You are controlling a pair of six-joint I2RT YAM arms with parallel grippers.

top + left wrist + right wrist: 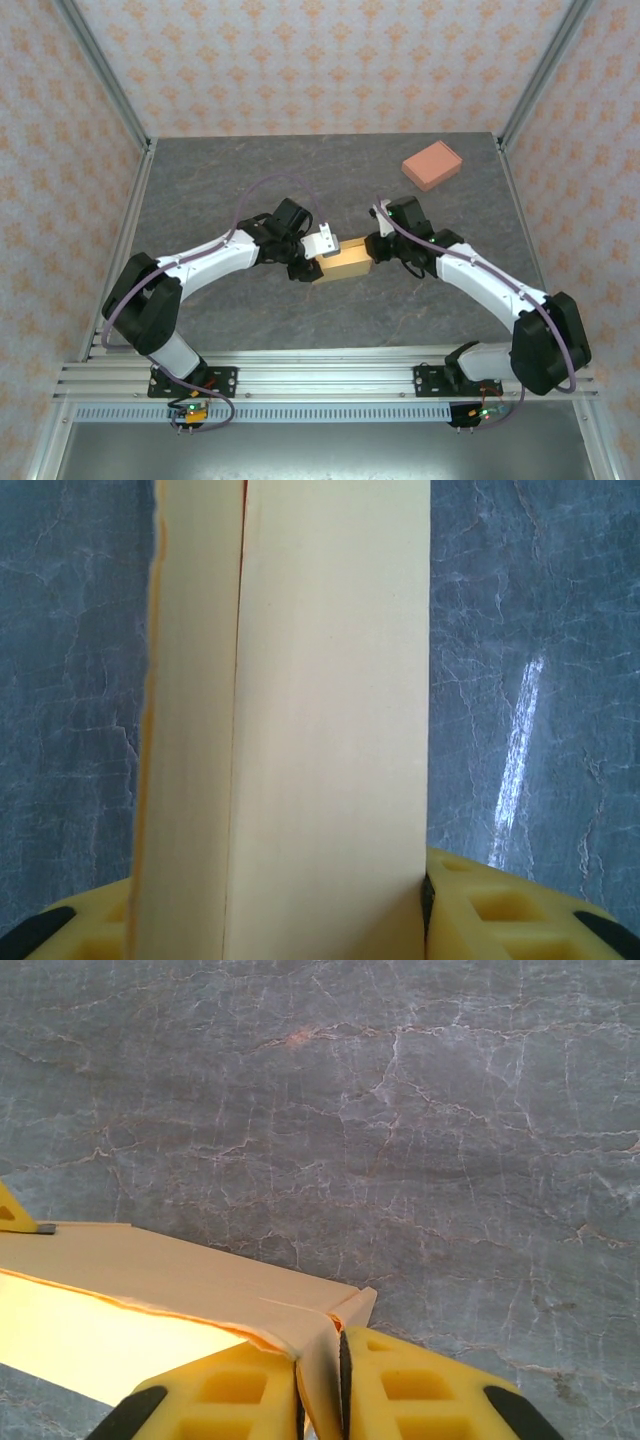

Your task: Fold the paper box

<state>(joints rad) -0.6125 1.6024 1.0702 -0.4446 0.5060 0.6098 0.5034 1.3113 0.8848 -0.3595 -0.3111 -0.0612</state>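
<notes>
Now | grey marbled table (250, 180), patterned walls (320, 60) | left hand (320, 252) clamps paper box (345, 262) | right hand (320, 1385) pinches it

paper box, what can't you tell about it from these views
- Top view: paper box is small; left hand and right hand cover its ends, so flap state is unreadable.
- Left wrist view: a box panel runs off top and bottom edges, hiding the table behind.
- Right wrist view: box runs off the left edge past the pinched flap.

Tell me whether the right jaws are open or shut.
Shut: right gripper pinches a thin flap of the paper box between its jaws.
</notes>
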